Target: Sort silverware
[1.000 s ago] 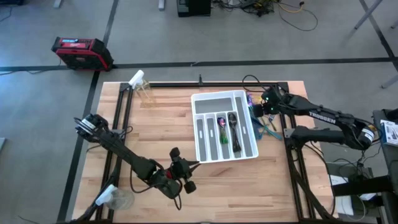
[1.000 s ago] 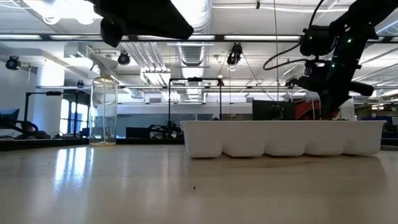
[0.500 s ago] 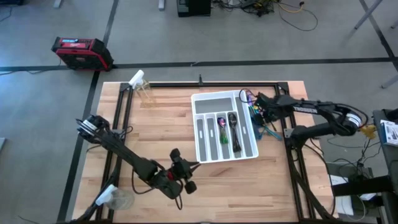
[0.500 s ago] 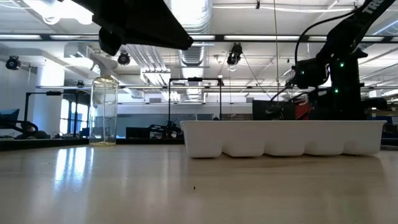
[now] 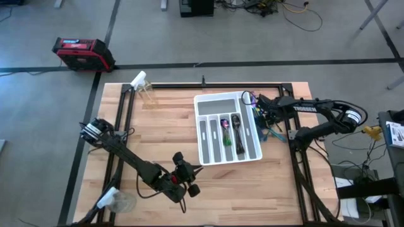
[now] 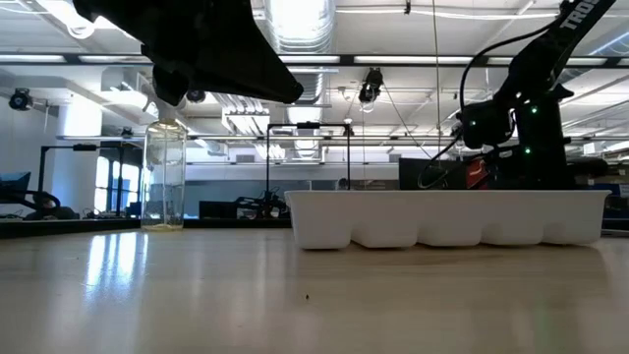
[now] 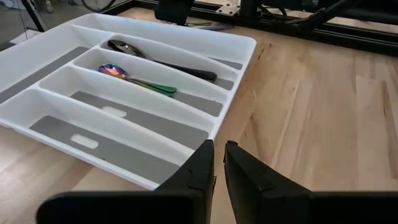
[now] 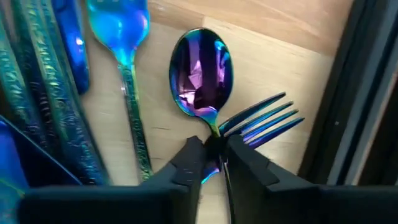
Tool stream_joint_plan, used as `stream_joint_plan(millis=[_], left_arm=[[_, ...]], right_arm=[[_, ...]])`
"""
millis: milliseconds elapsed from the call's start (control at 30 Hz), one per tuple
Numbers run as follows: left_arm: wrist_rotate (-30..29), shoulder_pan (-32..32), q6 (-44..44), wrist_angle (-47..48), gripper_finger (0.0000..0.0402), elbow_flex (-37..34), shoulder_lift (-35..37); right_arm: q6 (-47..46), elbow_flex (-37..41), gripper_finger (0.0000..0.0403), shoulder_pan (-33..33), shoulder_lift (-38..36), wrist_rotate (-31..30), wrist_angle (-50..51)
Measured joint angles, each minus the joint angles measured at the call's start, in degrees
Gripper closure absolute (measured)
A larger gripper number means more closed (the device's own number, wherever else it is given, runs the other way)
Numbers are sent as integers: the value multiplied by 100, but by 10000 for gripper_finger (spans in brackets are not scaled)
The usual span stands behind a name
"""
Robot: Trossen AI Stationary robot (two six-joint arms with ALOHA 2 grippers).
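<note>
— Two claws, one pile: which arm is placed for the pick?

— By the high view, the right claw (image 5: 257, 108) sits low over the loose silverware (image 5: 265, 123) lying on the surface (image 5: 158, 135) just beside the white tray (image 5: 201, 99), on its right side. The left claw (image 7: 217, 169), fingers together and empty, hangs near the front edge of the surface, well apart from that pile.

— And how does the piece lie?

— The right wrist view shows a purple spoon (image 8: 201, 70) directly ahead of the right claw (image 8: 210, 157), bowl away, handle running back between the fingers, which are nearly together around its neck. A blue fork (image 8: 264, 119) crosses just beside it, so it looks at risk of lifting too. Whether the spoon is already clamped cannot be told. Two pieces already lie in the tray.
</note>
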State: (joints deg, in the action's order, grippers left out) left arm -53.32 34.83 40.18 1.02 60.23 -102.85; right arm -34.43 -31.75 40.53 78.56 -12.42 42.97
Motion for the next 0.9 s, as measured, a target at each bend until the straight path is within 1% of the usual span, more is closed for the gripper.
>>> stream_joint_plan(millis=[33, 100, 200, 333, 567, 700, 900], left_arm=[[0, 0, 0, 0, 377, 0, 0], [2, 0, 0, 4, 377, 0, 0], [2, 0, 0, 5, 377, 0, 1], [1, 0, -16, 55, 377, 0, 0], [-30, -11, -57, 299, 377, -2, 37], [-162, -22, 138, 825, 377, -2, 67], [-177, -109, 1204, 2249, 377, -2, 313]], right_arm=[[79, 0, 381, 0, 1, 33, -19], [143, 2, 396, 0, 5, 50, -32], [164, 4, 398, 0, -18, 64, -20], [198, -44, 401, -33, -247, 90, 175], [240, -48, 402, -247, -1047, 127, 294], [200, -55, 403, -518, -1428, 121, 298], [-347, -96, 403, -1435, -1981, 484, 145]])
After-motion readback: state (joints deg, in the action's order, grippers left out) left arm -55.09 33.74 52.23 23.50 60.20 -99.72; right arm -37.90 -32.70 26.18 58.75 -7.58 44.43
